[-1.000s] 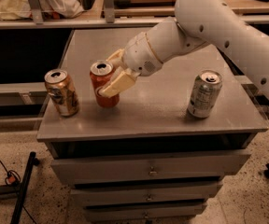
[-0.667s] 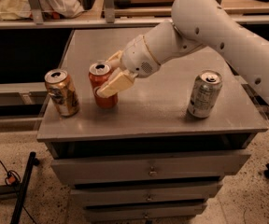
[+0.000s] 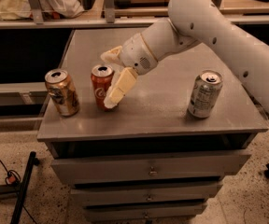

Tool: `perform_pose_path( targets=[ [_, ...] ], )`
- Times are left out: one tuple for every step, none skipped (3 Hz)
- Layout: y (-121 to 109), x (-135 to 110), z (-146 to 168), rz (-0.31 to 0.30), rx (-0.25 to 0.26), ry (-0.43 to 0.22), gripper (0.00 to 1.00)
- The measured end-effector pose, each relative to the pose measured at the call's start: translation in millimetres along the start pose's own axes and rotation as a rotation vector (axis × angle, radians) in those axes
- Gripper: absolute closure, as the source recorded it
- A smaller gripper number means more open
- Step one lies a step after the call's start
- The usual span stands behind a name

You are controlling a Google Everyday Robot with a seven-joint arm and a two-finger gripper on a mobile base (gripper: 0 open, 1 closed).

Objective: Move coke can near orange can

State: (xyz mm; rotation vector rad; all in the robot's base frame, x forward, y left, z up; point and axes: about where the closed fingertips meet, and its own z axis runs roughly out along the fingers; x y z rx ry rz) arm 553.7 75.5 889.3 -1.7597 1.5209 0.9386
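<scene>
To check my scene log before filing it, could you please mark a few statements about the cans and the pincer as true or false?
1. The pincer grips the coke can, one finger in front and one behind. True.
2. The orange can lies on its side. False: it stands upright.
3. The coke can stands between the orange can and the silver can. True.
4. The coke can touches the orange can. False: bare table shows between them.

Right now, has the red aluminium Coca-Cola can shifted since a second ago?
No. The red can stands the same gap from the orange-gold can, with the gripper against it.
</scene>
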Motion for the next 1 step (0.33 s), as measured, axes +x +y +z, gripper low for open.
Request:
perform_pose_path(
  targets=[
    [0.1,-0.5,-0.2,0.0,-0.005,-0.001,0.0]
  ],
)
